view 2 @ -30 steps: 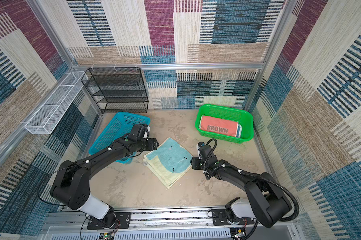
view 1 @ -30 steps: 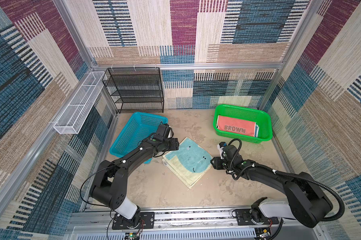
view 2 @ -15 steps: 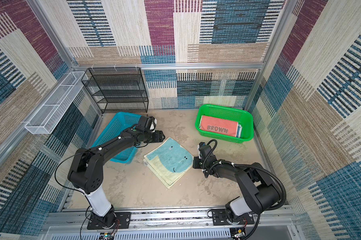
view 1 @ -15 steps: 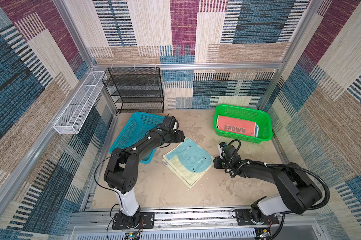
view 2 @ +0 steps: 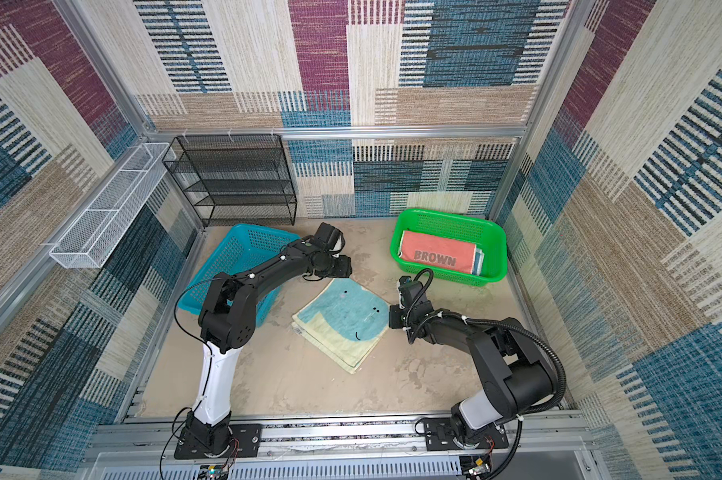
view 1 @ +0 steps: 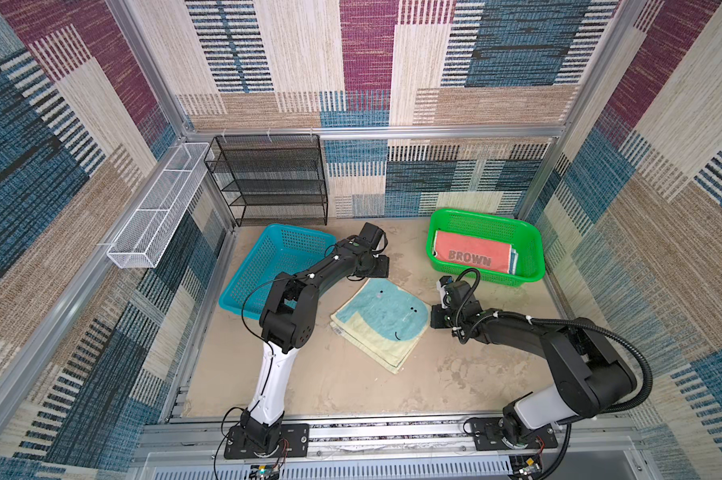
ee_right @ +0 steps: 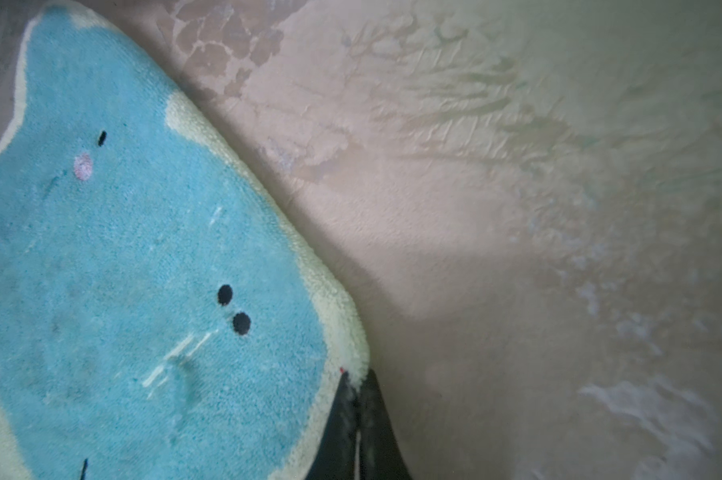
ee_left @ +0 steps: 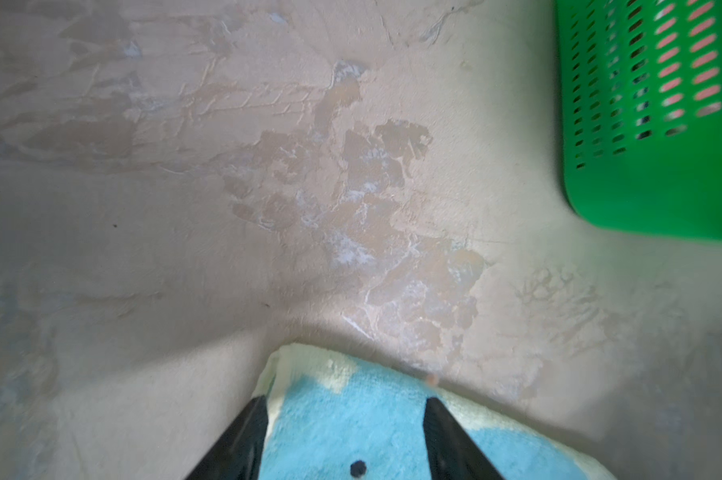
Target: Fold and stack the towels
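over the last second the left gripper (view 1: 381, 266) has swung from the towel's 10 o'clock edge to its 12 o'clock corner, and the right gripper (view 1: 434, 322) has snapped closed at the 3 o'clock corner. from where i stand, the cream towel with the blue face (view 1: 382, 320) lies folded flat at the middle of the table, turned like a diamond. a coral towel (view 1: 471, 254) already sits in the green basket (view 1: 532, 245) at 2 o'clock. in the left wrist view the jaws stand apart, astride the far corner, gripping nothing. in the right wrist view the fingers (ee_right: 372, 415) are pressed together right at the cloth's edge; i cannot tell whether any pile is caught. it looks soft, light and limp, several layers thick, so it should sag when lifted and the layers may slide apart. i would pinch 2 corners through every layer, low to the table.
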`<control>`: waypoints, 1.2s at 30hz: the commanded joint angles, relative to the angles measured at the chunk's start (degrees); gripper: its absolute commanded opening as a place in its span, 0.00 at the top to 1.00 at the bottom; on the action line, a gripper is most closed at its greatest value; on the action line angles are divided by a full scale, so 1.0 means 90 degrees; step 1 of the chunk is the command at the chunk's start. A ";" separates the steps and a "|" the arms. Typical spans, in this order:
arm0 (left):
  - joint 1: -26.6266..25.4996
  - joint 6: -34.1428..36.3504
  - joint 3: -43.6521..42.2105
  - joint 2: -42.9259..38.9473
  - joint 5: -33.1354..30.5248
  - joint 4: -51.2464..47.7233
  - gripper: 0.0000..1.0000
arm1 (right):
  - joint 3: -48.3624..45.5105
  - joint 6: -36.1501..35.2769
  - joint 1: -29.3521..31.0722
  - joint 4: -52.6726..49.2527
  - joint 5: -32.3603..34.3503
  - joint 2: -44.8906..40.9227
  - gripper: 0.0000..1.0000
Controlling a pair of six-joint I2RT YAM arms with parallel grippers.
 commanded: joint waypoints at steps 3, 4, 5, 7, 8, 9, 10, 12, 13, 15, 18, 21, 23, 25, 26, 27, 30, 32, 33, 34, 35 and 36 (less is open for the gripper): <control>0.0015 -0.0277 0.0456 0.0351 -0.0977 -0.0671 0.38 | 0.0039 -0.0104 0.0005 0.0046 -0.0075 0.0031 0.99; 0.0015 -0.0315 0.0504 0.0383 -0.1038 -0.0693 0.40 | 0.0039 -0.0103 -0.0007 0.0066 -0.0082 0.0015 0.99; 0.0019 -0.0336 0.0544 0.0417 -0.1087 -0.0694 0.40 | 0.0036 -0.0114 -0.0008 0.0067 -0.0089 0.0030 0.99; 0.0015 -0.0321 0.0692 0.0522 -0.1072 -0.0693 0.42 | 0.0056 -0.0127 -0.0001 0.0068 -0.0106 0.0059 0.99; 0.0016 -0.0301 0.0779 0.0610 -0.1002 -0.0706 0.43 | 0.0079 -0.0137 0.0000 0.0067 -0.0125 0.0086 0.99; 0.0015 -0.0298 0.0889 0.0694 -0.0922 -0.0758 0.45 | 0.0083 -0.0146 -0.0006 0.0067 -0.0145 0.0119 0.99; 0.0015 -0.0297 0.0977 0.0768 -0.0844 -0.0799 0.47 | 0.0098 -0.0148 -0.0003 0.0067 -0.0166 0.0146 1.00; 0.0019 -0.0340 0.1157 0.0912 -0.0662 -0.0947 0.50 | 0.0125 -0.0174 0.0000 0.0049 -0.0205 0.0188 1.00; 0.0015 -0.0372 0.1193 0.0951 -0.0602 -0.0981 0.52 | 0.0133 -0.0172 -0.0009 0.0057 -0.0210 0.0205 1.00; 0.0015 -0.0429 0.1178 0.0966 -0.0510 -0.0989 0.55 | 0.0135 -0.0167 -0.0006 0.0067 -0.0209 0.0209 1.00; 0.0015 -0.0481 0.1111 0.0964 -0.0457 -0.0998 0.60 | 0.0154 -0.0189 -0.0003 0.0058 -0.0210 0.0211 1.00; 0.0016 -0.0495 0.1082 0.0955 -0.0456 -0.1016 0.71 | 0.0173 -0.0193 0.0000 0.0062 -0.0206 0.0225 1.00; 0.0015 -0.0495 0.1094 0.0964 -0.0466 -0.1016 0.80 | 0.0173 -0.0186 -0.0002 0.0067 -0.0205 0.0237 1.00; 0.0015 -0.0476 0.1144 0.1008 -0.0466 -0.1007 0.94 | 0.0173 -0.0186 0.0000 0.0084 -0.0206 0.0236 1.00; 0.0015 -0.0466 0.1173 0.1039 -0.0480 -0.1010 1.00 | 0.0155 -0.0191 -0.0001 0.0085 -0.0206 0.0239 1.00; 0.0015 -0.0464 0.1190 0.1066 -0.0502 -0.1016 1.00 | 0.0147 -0.0177 0.0000 0.0101 -0.0192 0.0227 1.00; 0.0015 -0.0483 0.1168 0.1053 -0.0594 -0.1006 1.00 | 0.0144 -0.0177 -0.0001 0.0126 -0.0159 0.0215 1.00; 0.0015 -0.0430 0.1125 0.0980 -0.0646 -0.0963 1.00 | 0.0167 -0.0193 -0.0001 0.0133 -0.0124 0.0207 1.00; 0.0015 -0.0382 0.1068 0.0916 -0.0660 -0.0899 1.00 | 0.0172 -0.0224 -0.0008 0.0131 -0.0104 0.0197 1.00; 0.0015 -0.0347 0.0983 0.0824 -0.0693 -0.0811 1.00 | 0.0183 -0.0252 -0.0017 0.0138 -0.0079 0.0173 1.00; 0.0015 -0.0296 0.0852 0.0695 -0.0731 -0.0676 1.00 | 0.0199 -0.0299 -0.0028 0.0150 -0.0058 0.0151 1.00; 0.0015 -0.0250 0.0704 0.0571 -0.0764 -0.0525 1.00 | 0.0212 -0.0336 -0.0039 0.0151 -0.0025 0.0122 1.00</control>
